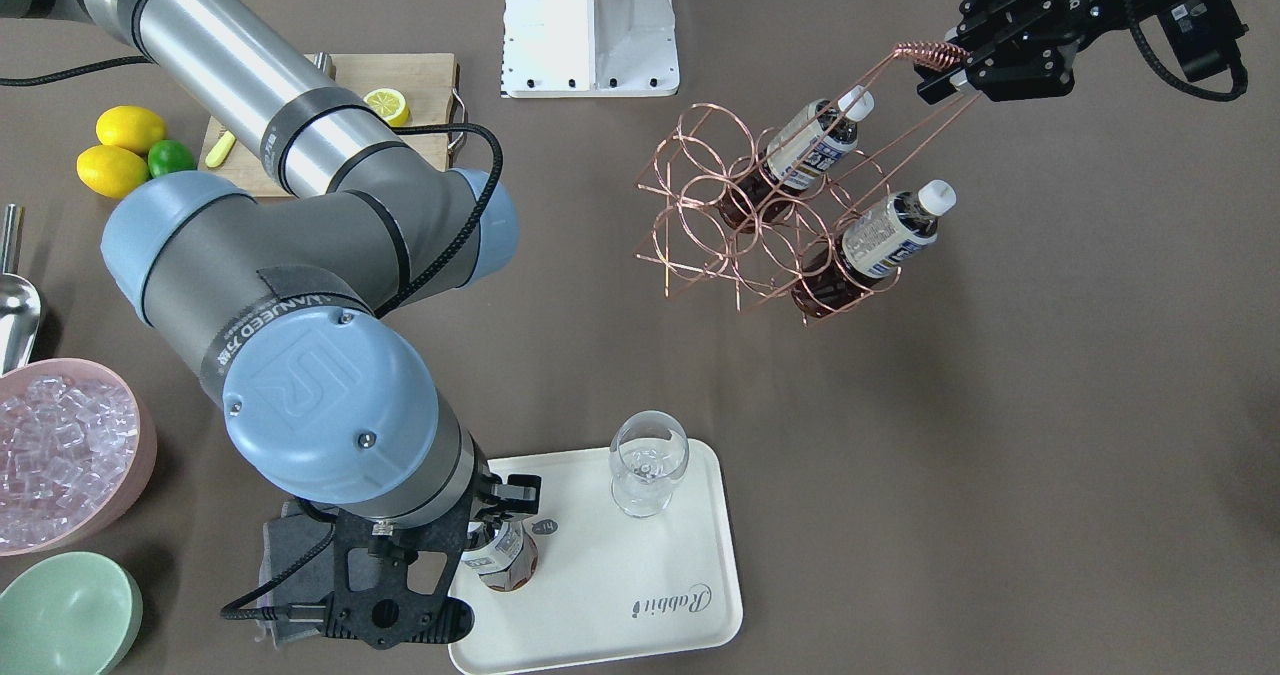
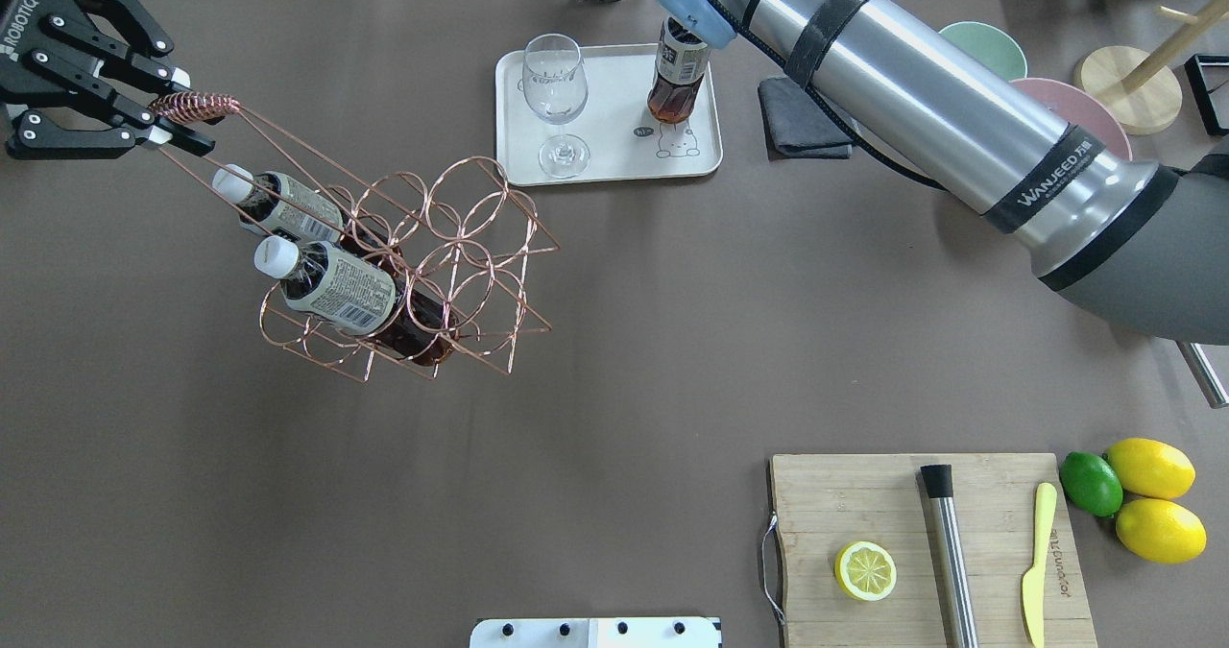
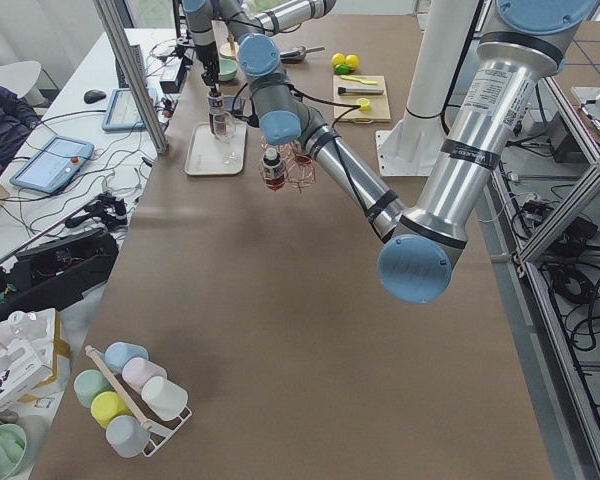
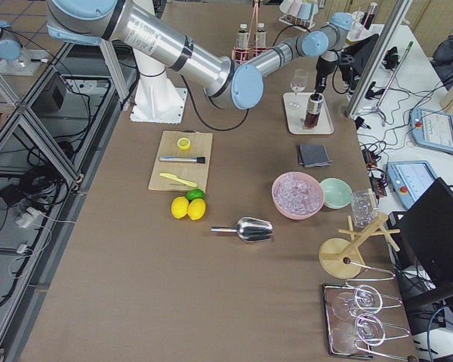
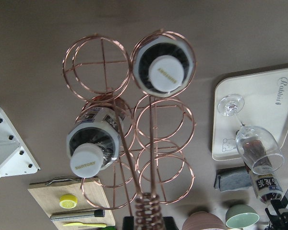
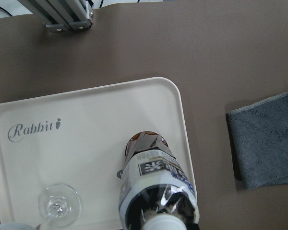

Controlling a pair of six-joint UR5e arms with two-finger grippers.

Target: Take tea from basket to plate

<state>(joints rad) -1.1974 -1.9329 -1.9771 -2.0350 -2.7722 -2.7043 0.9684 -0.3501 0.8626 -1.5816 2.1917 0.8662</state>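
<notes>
Upright on the Rabbit tray (image 2: 614, 163), that tea bottle (image 2: 675, 86)!
The right tool (image 1: 498, 533) is clamped round its neck at the bench's far edge; the left tool (image 2: 182, 110) pinches the copper wire basket (image 2: 432, 245) by its coil handle, two bottles (image 2: 336, 288) aboard.

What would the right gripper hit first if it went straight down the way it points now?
The right gripper points down gripping the tea, so the bottle's base would press onto the plate first; whether it already touches is unclear.
</notes>
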